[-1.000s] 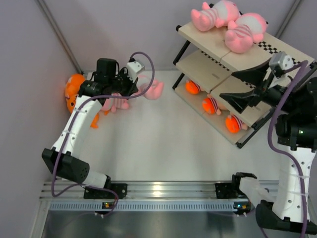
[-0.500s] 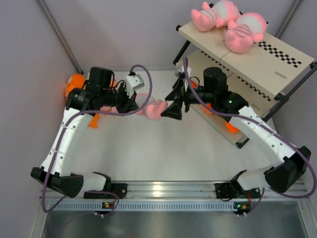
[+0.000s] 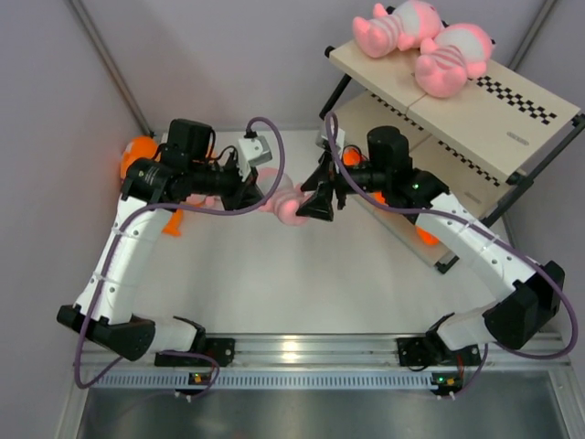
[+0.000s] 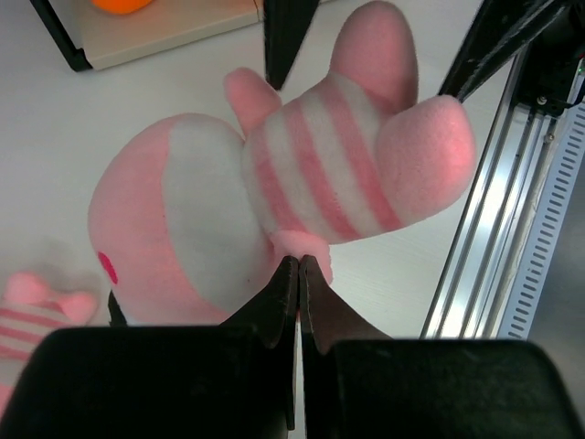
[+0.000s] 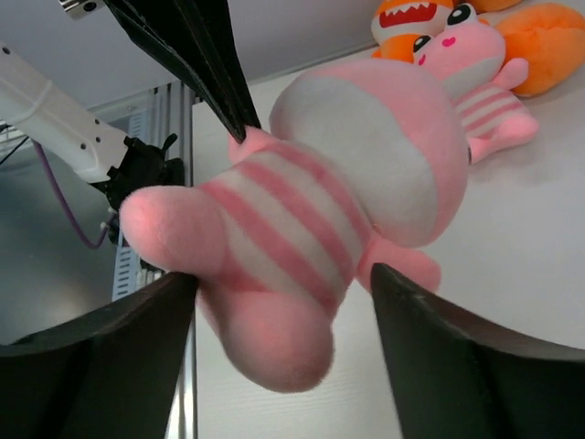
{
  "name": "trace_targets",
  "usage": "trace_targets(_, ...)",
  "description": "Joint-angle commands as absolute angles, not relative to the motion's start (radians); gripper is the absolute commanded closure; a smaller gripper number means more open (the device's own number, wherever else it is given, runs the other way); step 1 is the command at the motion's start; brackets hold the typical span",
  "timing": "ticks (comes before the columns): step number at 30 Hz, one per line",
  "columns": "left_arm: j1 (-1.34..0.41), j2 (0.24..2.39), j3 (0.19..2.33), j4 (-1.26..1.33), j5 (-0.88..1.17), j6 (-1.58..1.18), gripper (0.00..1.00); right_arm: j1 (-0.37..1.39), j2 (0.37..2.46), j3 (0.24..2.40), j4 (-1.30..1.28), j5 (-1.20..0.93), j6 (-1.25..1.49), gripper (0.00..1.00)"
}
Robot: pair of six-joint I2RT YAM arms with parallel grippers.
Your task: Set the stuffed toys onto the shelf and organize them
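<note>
One pink striped toy (image 3: 291, 203) hangs above the table (image 3: 302, 283), between the two grippers and to the left of the shelf (image 3: 494, 114).

1. Left gripper (image 3: 260, 194): fingers pressed fully together, pinching a small fold of plush at the toy's side. In the left wrist view, the toy's striped body and legs extend away from the fingertips.
2. Right gripper (image 3: 317, 192): jaws spread wide, one finger on each side of the striped body. Whether the pads touch the plush cannot be told.

Two more pink toys (image 3: 395, 27) (image 3: 452, 59) lie side by side on the shelf's top board. Orange toys (image 3: 355, 163) (image 3: 426, 230) sit on the bottom board, partly hidden by the right arm.

At the table's far left, another orange toy (image 3: 137, 155) lies behind the left arm. In the right wrist view, a fourth pink toy (image 5: 475, 73) lies against it.
</note>
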State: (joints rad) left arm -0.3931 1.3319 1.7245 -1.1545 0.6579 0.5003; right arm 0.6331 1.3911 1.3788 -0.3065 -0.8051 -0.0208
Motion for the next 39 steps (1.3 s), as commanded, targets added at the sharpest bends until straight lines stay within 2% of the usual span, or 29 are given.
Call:
trace_targets(1, -0.403, 1.350, 1.805, -1.154, 0.735, 0.494, 1.00, 0.673, 1.420, 1.397, -0.268, -0.858, -0.044, 0.30)
trace_targets(2, -0.405, 1.359, 1.818, -1.152, 0.739, 0.485, 1.00, 0.684, 1.425, 1.402, -0.285, -0.845, -0.044, 0.49)
trace_targets(4, -0.405, 1.362, 1.853, -1.154, 0.764, 0.462, 1.00, 0.721, 1.425, 1.404, -0.269, -0.853, -0.035, 0.60)
trace_targets(7, -0.405, 1.365, 1.882, -1.154, 0.772, 0.449, 1.00, 0.765, 1.396, 1.405, -0.259, -0.836, -0.031, 0.86)
trace_targets(8, -0.405, 1.370, 1.885, -1.152, 0.764, 0.443, 1.00, 0.772, 1.385, 1.407, -0.265, -0.821, -0.031, 1.00)
trace_targets(13, -0.405, 1.396, 1.943, -1.154, 0.697, 0.368, 0.99, 0.779, 1.295, 1.443, -0.325, -0.649, -0.026, 1.00)
trace_targets(14, -0.405, 1.397, 1.960, -1.152, 0.683, 0.354, 0.76, 0.779, 1.289, 1.466, -0.345, -0.625, -0.031, 1.00)
trace_targets(16, -0.405, 1.391, 2.006, -1.151, 0.670, 0.319, 0.54, 0.778, 1.301, 1.569, -0.438, -0.543, -0.049, 1.00)
trace_targets(17, -0.405, 1.385, 2.025, -1.150, 0.645, 0.308, 0.37, 0.778, 1.311, 1.612, -0.478, -0.514, -0.055, 1.00)
trace_targets(18, -0.405, 1.382, 2.069, -1.152, 0.621, 0.272, 0.31, 0.778, 1.324, 1.693, -0.514, -0.453, -0.066, 1.00)
trace_targets(20, -0.405, 1.373, 2.123, -1.150, 0.483, 0.229, 0.10, 0.778, 1.361, 1.758, -0.613, -0.411, -0.084, 1.00)
trace_targets(23, -0.405, 1.312, 2.167, -1.152, 0.272, 0.215, 0.02, 0.772, 1.403, 1.897, -0.701, -0.380, -0.124, 1.00)
trace_targets(25, -0.405, 1.283, 2.169, -1.152, 0.183, 0.242, 0.02, 0.770, 1.436, 1.969, -0.733, -0.367, -0.149, 1.00)
trace_targets(28, -0.405, 1.241, 2.168, -1.152, 0.013, 0.273, 0.02, 0.770, 1.521, 2.222, -0.863, -0.324, -0.202, 1.00)
trace_targets(29, -0.403, 1.230, 2.166, -1.152, -0.029, 0.282, 0.02, 0.770, 1.544, 2.364, -0.924, -0.316, -0.224, 1.00)
trace_targets(31, -0.403, 1.223, 2.169, -1.152, -0.086, 0.305, 0.02, 0.769, 1.577, 2.457, -0.956, -0.317, -0.306, 1.00)
trace_targets(35, -0.403, 1.213, 2.145, -1.150, -0.075, 0.318, 0.02, 0.769, 1.467, 2.352, -0.820, -0.301, -0.390, 1.00)
trace_targets(39, -0.403, 1.209, 2.062, -1.150, -0.037, 0.308, 0.02, 0.769, 1.396, 2.352, -0.767, 0.031, -0.500, 1.00)
